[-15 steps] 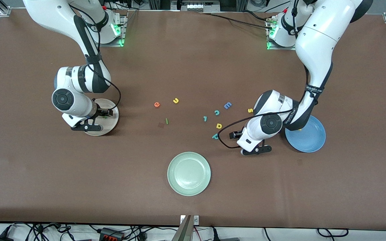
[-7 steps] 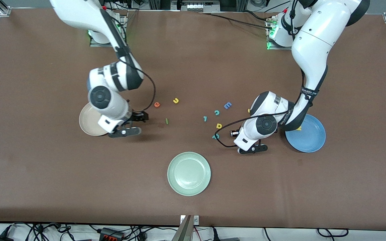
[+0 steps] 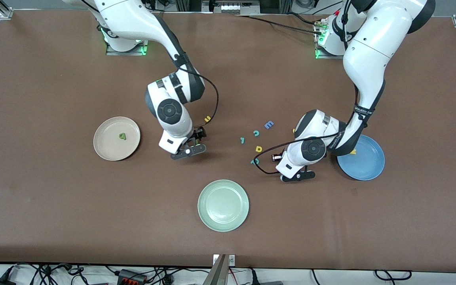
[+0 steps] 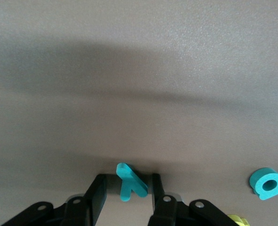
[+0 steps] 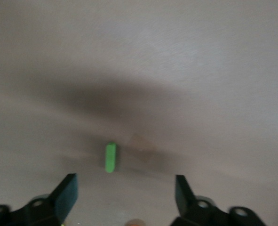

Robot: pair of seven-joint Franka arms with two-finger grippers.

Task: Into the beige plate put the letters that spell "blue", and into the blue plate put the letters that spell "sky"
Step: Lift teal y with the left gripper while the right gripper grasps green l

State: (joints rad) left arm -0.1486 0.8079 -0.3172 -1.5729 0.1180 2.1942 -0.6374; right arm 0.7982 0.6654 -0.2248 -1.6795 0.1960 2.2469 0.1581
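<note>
My left gripper (image 4: 128, 181) is down at the table with the teal y (image 4: 131, 182) lying between its fingers. The jaws are half closed and a gap shows on one side. From the front, this y (image 3: 253, 161) is hidden behind the left gripper (image 3: 260, 160). My right gripper (image 5: 125, 183) hangs open just short of the thin green l (image 5: 110, 157); from the front, the right gripper (image 3: 200, 136) hides the l and the e. The green b (image 3: 122, 136) lies in the beige plate (image 3: 101, 148). The yellow u (image 3: 208, 118) is on the table. A yellow letter (image 3: 353, 151) lies in the blue plate (image 3: 364, 164).
A pale green plate (image 3: 223, 205) sits nearer the front camera, mid-table. Beside the left gripper lie a yellow d-like letter (image 3: 258, 149), a teal c (image 3: 256, 133), a small teal letter (image 3: 242, 139) and a blue E (image 3: 268, 125). The yellow s (image 3: 293, 130) peeks past the left arm.
The right arm left the beige plate, with the green b now lying in it, and swung to the table's middle over the l. The left gripper's jaws narrowed around the teal y.
</note>
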